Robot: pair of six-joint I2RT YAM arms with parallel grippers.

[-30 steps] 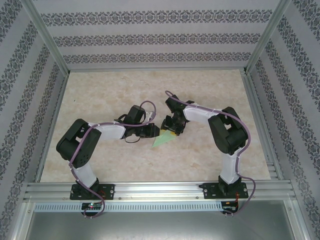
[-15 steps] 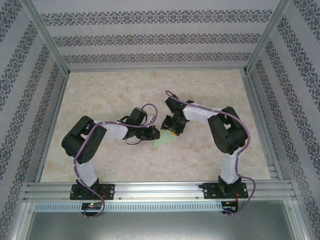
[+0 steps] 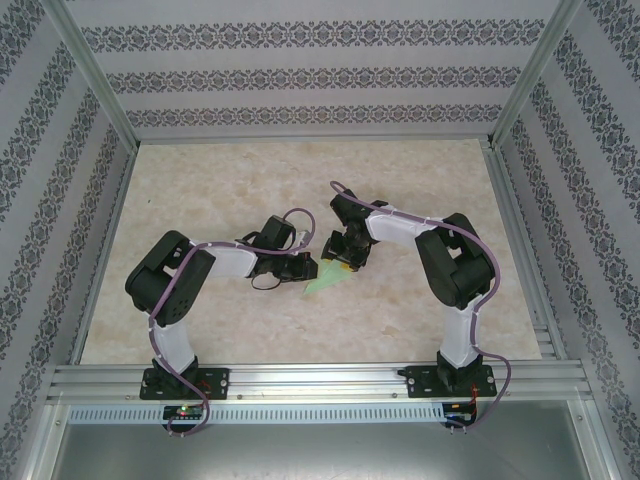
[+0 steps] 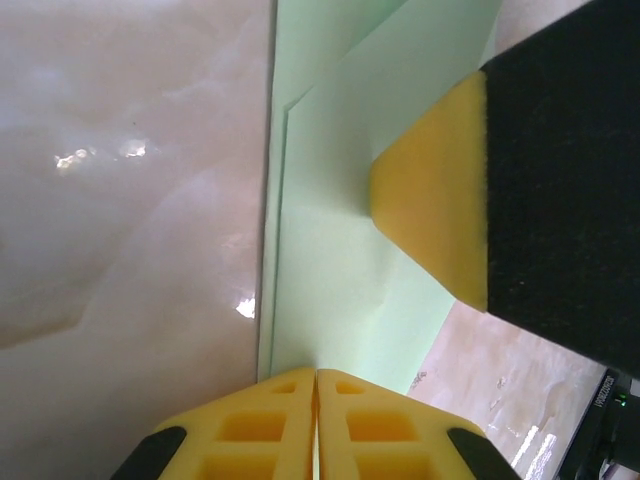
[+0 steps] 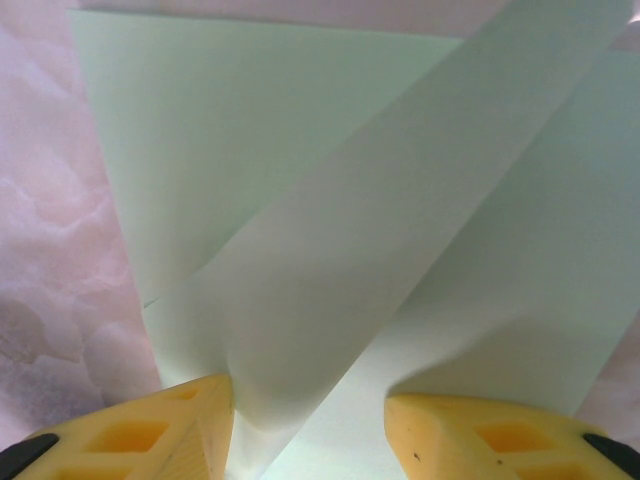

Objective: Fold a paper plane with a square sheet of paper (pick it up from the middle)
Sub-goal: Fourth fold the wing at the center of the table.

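Change: left gripper [image 4: 316, 382] had edged in and closed, pinching the edge of the part-folded sheet of paper [image 4: 330, 260] | Right gripper [image 5: 310, 415]: fingers apart, pressing the sheet to the table [image 3: 200, 180], mid-table | Meaning: probably readying the next fold.

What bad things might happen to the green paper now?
1. The left gripper is shut right at the edge of the half-folded green paper; a tug might tear or crumple it.
2. The right gripper stands open with part of the paper raised between its fingers; pressing off-line might leave a crooked crease.
3. The paper lies on a glossy table, so it might slide.
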